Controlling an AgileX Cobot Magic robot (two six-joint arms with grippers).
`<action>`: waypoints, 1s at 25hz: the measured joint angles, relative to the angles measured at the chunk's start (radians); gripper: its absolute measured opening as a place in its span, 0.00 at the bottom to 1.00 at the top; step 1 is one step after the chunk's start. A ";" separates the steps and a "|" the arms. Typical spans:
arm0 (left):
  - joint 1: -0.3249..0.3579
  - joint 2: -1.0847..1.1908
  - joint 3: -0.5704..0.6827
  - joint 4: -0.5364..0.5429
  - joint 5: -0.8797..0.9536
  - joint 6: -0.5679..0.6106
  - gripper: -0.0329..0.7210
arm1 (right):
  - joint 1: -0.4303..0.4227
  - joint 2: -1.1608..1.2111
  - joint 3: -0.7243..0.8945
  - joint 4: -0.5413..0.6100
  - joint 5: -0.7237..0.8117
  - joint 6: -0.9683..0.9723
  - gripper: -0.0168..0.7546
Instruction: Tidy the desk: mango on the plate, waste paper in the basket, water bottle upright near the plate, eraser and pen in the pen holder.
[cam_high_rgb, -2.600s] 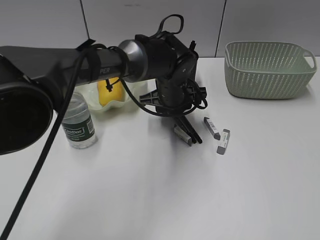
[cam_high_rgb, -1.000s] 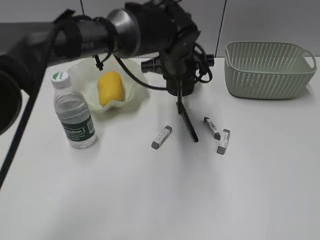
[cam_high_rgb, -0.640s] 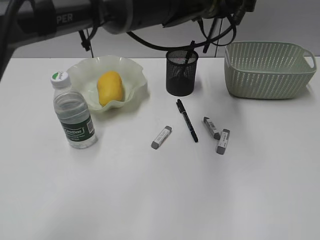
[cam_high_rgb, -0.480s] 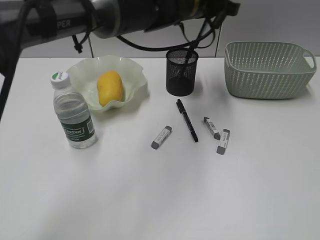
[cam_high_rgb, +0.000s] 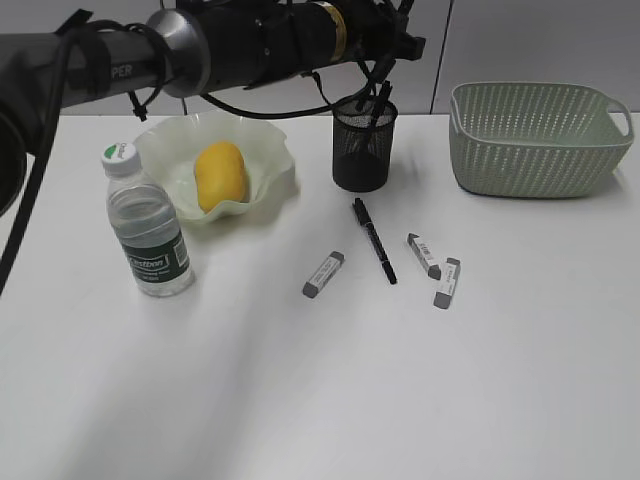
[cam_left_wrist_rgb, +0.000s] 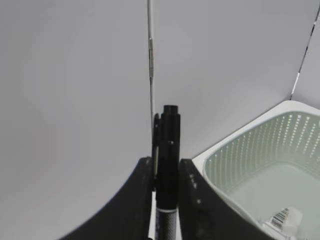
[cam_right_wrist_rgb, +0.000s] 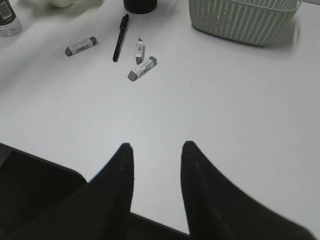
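Black mesh marks the pen holder (cam_high_rgb: 363, 145) at the far middle of the desk (cam_high_rgb: 320, 380), and we judge our left gripper (cam_left_wrist_rgb: 166, 175) hangs above it to drop in the pen (cam_left_wrist_rgb: 167, 165) pinched between its narrowed fingers. Our right gripper (cam_right_wrist_rgb: 156, 150) waits near, fingers apart and holding nothing, while a second pen (cam_high_rgb: 374, 240) and three erasers (cam_high_rgb: 323, 274) lie loose just nearer than the holder.

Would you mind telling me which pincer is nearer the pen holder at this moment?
The left. The left pincer, shut on a pen, is just above the pen holder. The right pincer hangs open over bare desk, well back from the holder.
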 joint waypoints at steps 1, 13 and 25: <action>0.000 0.002 0.000 0.000 -0.001 0.000 0.18 | 0.000 0.000 0.000 0.000 0.000 0.000 0.37; -0.001 0.005 0.000 0.005 -0.009 0.077 0.18 | 0.000 0.000 0.000 0.000 0.000 0.000 0.37; 0.000 0.044 0.000 0.012 -0.133 0.209 0.18 | 0.000 0.000 0.000 0.000 0.000 0.000 0.37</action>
